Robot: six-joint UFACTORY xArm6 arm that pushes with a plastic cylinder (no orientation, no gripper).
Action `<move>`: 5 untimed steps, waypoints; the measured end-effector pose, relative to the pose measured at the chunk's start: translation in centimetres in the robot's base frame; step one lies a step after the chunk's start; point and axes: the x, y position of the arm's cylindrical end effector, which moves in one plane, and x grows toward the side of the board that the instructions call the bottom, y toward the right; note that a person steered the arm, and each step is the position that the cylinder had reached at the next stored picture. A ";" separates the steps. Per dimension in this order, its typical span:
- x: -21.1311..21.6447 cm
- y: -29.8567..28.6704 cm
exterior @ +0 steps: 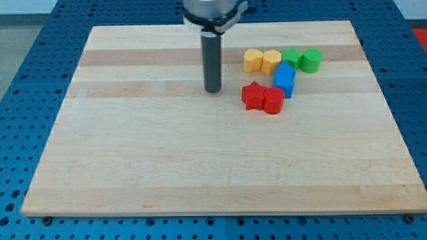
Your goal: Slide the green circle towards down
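The green circle [311, 60] sits near the view's top right, at the right end of a row of blocks. A green star [291, 57] touches its left side. My tip [212, 90] is on the board well to the left of the blocks, left of the red star [253, 95]. The tip touches no block.
A yellow heart [252, 60] and a yellow hexagon [271, 61] lie left of the green star. A blue block [285, 79] lies below them. A red circle-like block [273, 101] touches the red star. The wooden board [200, 160] rests on a blue perforated table.
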 end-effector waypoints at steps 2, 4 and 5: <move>-4.1 -5.6; -10.5 -4.3; -11.9 -0.9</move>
